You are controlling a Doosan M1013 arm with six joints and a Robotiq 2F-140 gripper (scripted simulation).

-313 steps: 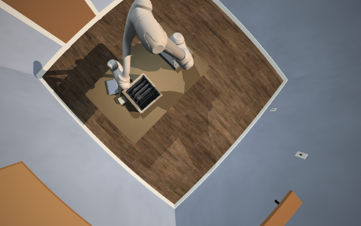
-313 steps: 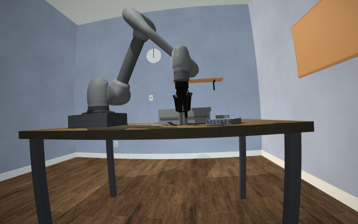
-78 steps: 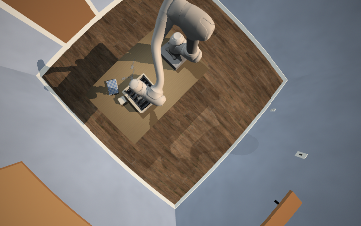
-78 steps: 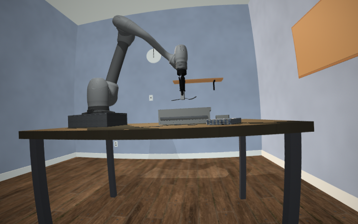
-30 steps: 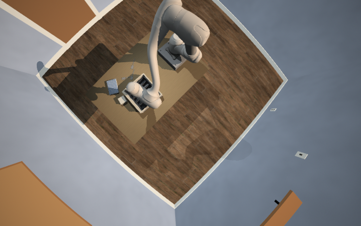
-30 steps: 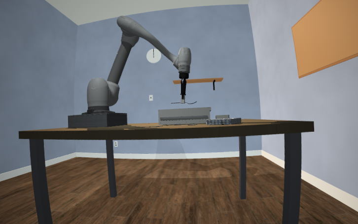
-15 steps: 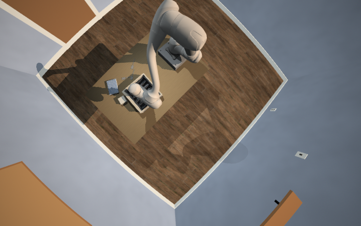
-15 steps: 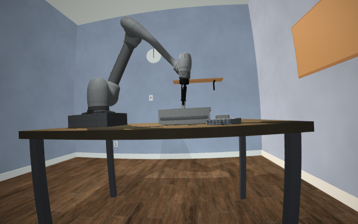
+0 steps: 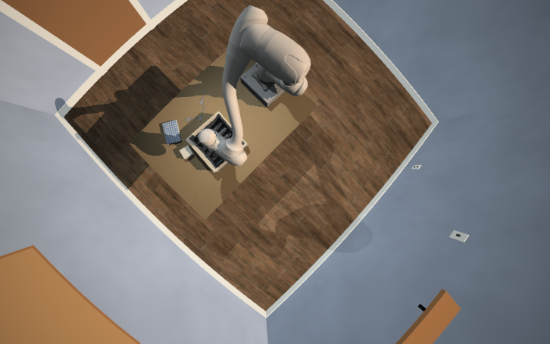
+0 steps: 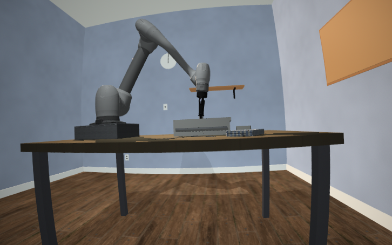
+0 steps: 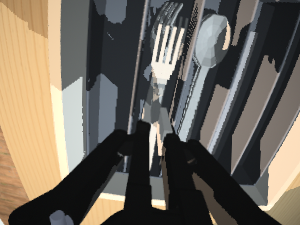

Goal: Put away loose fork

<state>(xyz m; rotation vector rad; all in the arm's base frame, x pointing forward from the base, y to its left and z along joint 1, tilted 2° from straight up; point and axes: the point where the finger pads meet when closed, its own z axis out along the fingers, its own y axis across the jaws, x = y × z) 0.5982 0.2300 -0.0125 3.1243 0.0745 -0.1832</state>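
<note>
One relation governs the coming move: how the long axis of the shiny metal fork (image 11: pixel 161 68) lines up with the narrow dark slot of the pale-rimmed cutlery tray (image 11: pixel 75 104) beneath it. In the wrist view the fork runs straight away from the black two-finger gripper (image 11: pixel 153 136), handle pinched between the fingertips and tines pointing to the far end of the tray, roughly parallel to the dividers. The gripper is clamped on the handle, its fingers nearly together with only the thin metal between them.

From the hand, the fork extends forward and slightly down over the tray, its tines beside the bowl of a silver spoon (image 11: pixel 211 42) in the neighbouring slot to the right. A second set of tines shows just behind the held fork's head; whether these belong to a fork already in the slot cannot be settled, so matching handle direction is a judgement only.

The exterior view shows the gripper reaching down to the top edge of the grey tray, so the fork appears low, at or just inside the rim. Lowering it flat and keeping it off the divider is likely what remains before release.
</note>
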